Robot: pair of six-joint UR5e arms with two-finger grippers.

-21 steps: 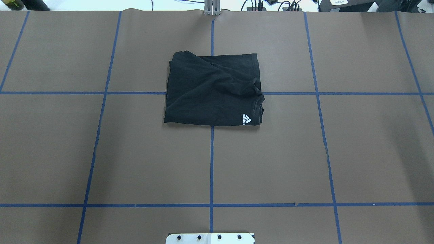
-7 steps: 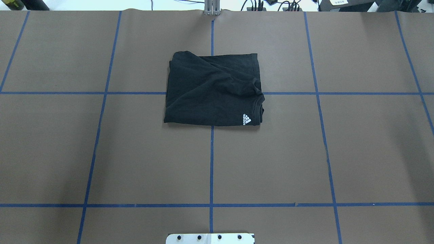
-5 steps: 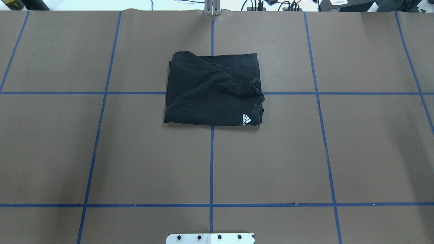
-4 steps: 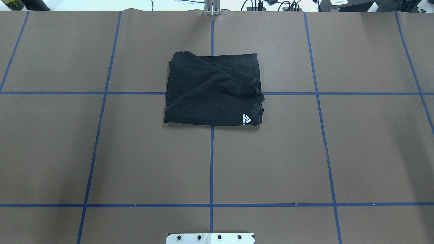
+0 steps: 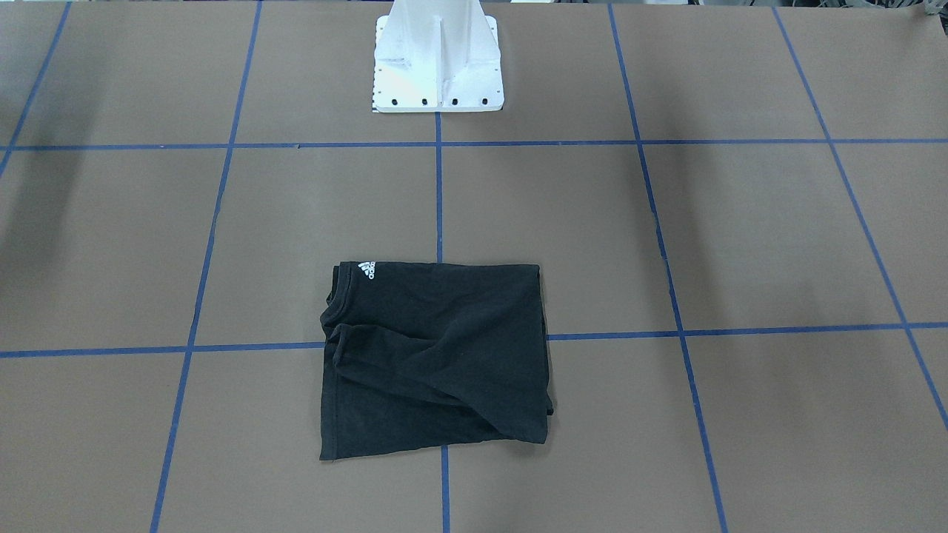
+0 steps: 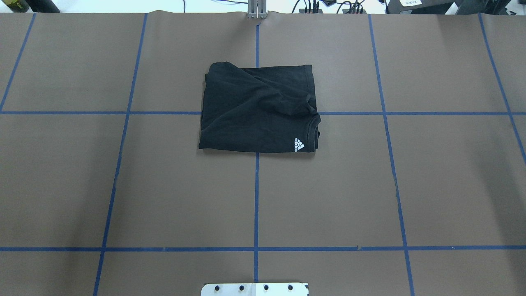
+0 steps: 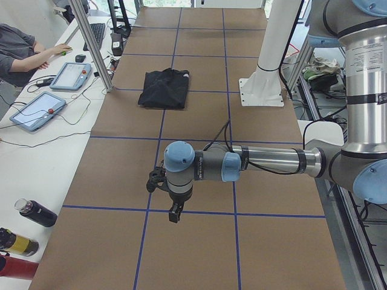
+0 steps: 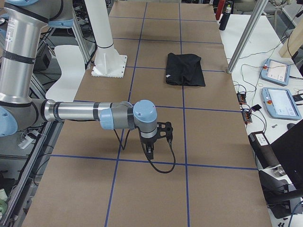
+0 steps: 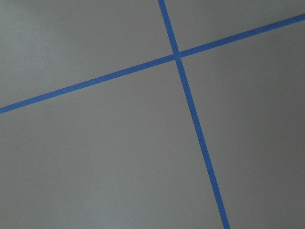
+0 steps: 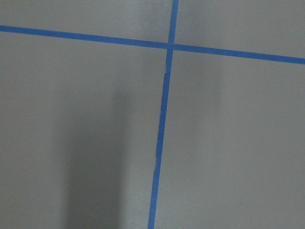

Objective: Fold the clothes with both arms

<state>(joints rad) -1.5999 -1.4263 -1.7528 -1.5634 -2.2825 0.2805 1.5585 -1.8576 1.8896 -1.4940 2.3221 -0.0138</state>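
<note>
The clothes are one black T-shirt [image 6: 257,109], folded into a rough rectangle and lying flat at the table's middle, toward the far side from the robot. Its small white logo [image 6: 299,144] sits at the corner nearest the robot's right. The shirt also shows in the front view [image 5: 437,355] and both side views [image 7: 163,89] [image 8: 184,68]. My left gripper [image 7: 175,214] hangs well above bare table near the left end, far from the shirt. My right gripper [image 8: 150,152] hangs the same way near the right end. I cannot tell whether either is open or shut. Both wrist views show only the table cover.
The brown table cover [image 6: 123,185] carries a grid of blue tape lines. The white pedestal base [image 5: 437,66] stands at the robot's edge. Beyond the far edge are tablets [image 7: 69,75] [image 8: 277,71], an aluminium post [image 7: 91,42], bottles [image 7: 36,212] and a seated person [image 7: 18,51].
</note>
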